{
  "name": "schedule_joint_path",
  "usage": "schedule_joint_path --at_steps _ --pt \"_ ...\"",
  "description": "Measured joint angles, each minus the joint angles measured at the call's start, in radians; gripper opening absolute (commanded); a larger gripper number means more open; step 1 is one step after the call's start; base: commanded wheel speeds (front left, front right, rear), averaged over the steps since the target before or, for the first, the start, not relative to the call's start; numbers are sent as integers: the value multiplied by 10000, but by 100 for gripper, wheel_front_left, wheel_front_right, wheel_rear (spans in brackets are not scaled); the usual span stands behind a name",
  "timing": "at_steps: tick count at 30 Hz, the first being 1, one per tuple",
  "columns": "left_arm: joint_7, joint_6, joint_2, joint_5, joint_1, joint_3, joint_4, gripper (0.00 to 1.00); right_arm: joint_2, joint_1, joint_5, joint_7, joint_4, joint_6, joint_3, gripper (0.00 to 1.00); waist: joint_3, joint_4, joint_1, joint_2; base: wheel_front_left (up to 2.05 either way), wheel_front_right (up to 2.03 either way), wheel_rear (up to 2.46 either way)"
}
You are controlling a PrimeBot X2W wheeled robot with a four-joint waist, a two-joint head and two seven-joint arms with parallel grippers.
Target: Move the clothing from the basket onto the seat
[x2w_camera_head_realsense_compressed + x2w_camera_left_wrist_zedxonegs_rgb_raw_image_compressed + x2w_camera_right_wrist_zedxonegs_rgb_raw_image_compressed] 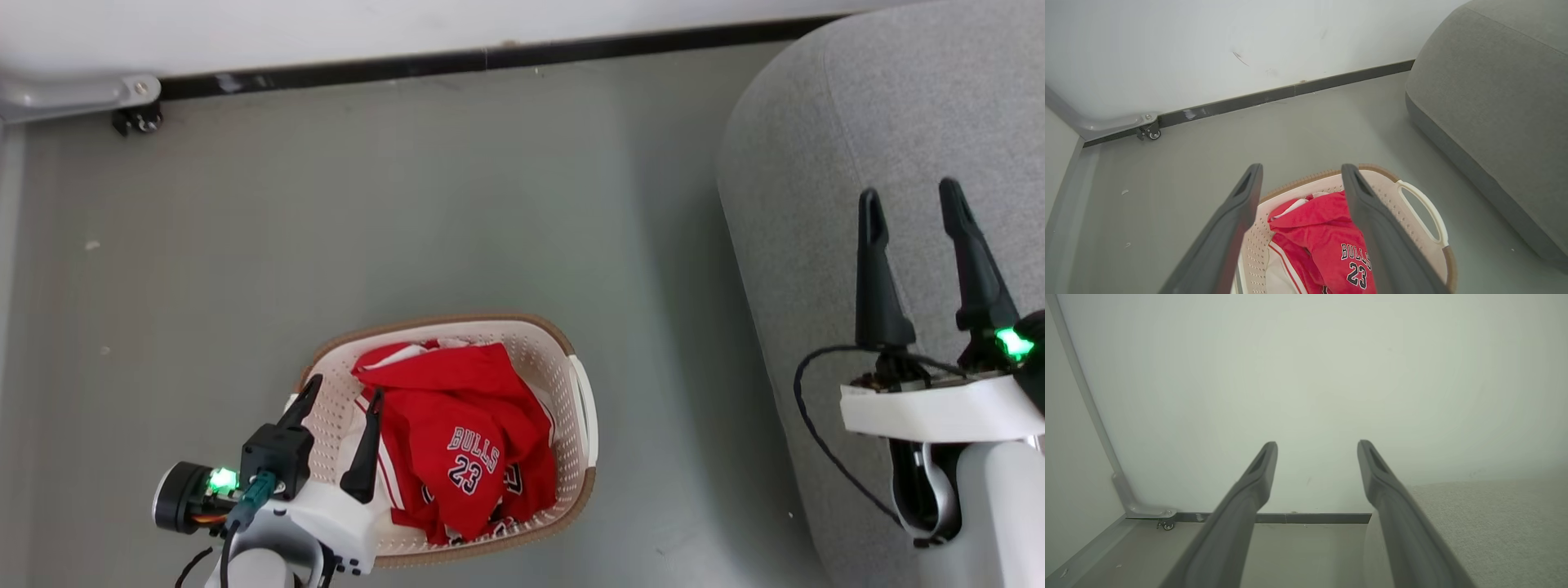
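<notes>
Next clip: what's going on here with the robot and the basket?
A two-armed robot is about to unload a laundry basket standing on the floor beside a grey seat. The red clothing lies piled in the basket; nothing has reached the visible part of the seat. The left gripper hangs open over the basket's left side, fingers aimed toward the clothing, gripping nothing. The right gripper is open and empty, held over the seat.

A sparse, home-like room. A grey seat (816,163) and a laundry basket (549,363) stand on plain floor (449,204) by a white wall (408,24).
</notes>
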Motion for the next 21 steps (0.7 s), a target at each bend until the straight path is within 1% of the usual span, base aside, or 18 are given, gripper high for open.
schedule_joint_path --at_steps 15,17,21 --pt "-6 -6 -109 167 -1492 -276 1168 100 -23 -1416 132 301 -443 0 278 100 1508 -293 0 0 0 0 0" --pt "-6 -86 -107 222 -1700 -318 1379 100 -29 -1636 194 305 -476 0 295 100 1727 -329 0 0 0 0 0" --pt "-6 -92 -105 251 -2032 -376 1714 100 -42 -2080 324 336 -495 0 280 100 2160 -395 0 0 0 0 0"
